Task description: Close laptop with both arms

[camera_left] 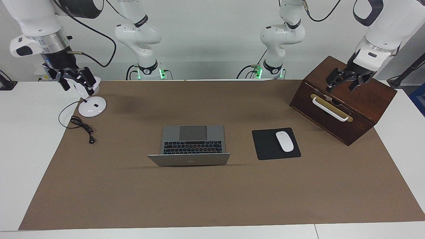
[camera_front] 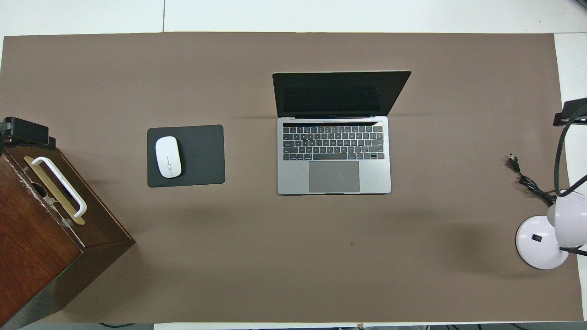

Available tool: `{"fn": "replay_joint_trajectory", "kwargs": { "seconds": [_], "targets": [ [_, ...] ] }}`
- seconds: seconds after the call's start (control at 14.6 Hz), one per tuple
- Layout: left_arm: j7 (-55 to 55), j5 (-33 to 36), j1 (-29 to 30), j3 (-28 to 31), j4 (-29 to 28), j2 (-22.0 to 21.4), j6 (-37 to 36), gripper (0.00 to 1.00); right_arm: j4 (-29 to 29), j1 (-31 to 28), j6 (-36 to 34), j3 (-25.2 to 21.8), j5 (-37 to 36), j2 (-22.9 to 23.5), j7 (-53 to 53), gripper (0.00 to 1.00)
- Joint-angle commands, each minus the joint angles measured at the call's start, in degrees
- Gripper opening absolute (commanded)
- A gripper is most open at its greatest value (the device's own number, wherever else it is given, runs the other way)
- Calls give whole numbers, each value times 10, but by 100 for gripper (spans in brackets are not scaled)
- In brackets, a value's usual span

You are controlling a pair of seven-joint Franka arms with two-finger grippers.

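The silver-grey laptop [camera_left: 189, 159] [camera_front: 334, 156] stands open in the middle of the brown mat, its dark screen upright and its keyboard and trackpad toward the robots. My left gripper [camera_left: 340, 87] hangs open over the top of the wooden box at the left arm's end, holding nothing. My right gripper [camera_left: 78, 85] hangs open over the white lamp at the right arm's end, also holding nothing. Both grippers are well away from the laptop. In the overhead view only dark tips of the left gripper [camera_front: 25, 130] and the right gripper [camera_front: 568, 112] show at the edges.
A black mouse pad [camera_left: 265, 146] with a white mouse [camera_left: 285, 141] lies beside the laptop toward the left arm's end. The wooden box [camera_left: 358, 109] with a white handle stands past it. A white lamp [camera_left: 92, 107] and its black cable [camera_left: 81, 127] sit at the right arm's end.
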Motion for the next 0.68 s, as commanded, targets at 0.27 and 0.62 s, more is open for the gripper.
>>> {"fn": "replay_joint_trajectory", "kwargs": {
  "seconds": [0.27, 0.62],
  "targets": [
    [4, 1, 7, -6, -1, 1, 3, 100, -7, -10, 1, 6, -1, -7, -14, 100],
    [2, 1, 7, -6, -7, 0, 10, 10, -8, -10, 1, 6, -1, -7, -14, 100]
  ]
}}
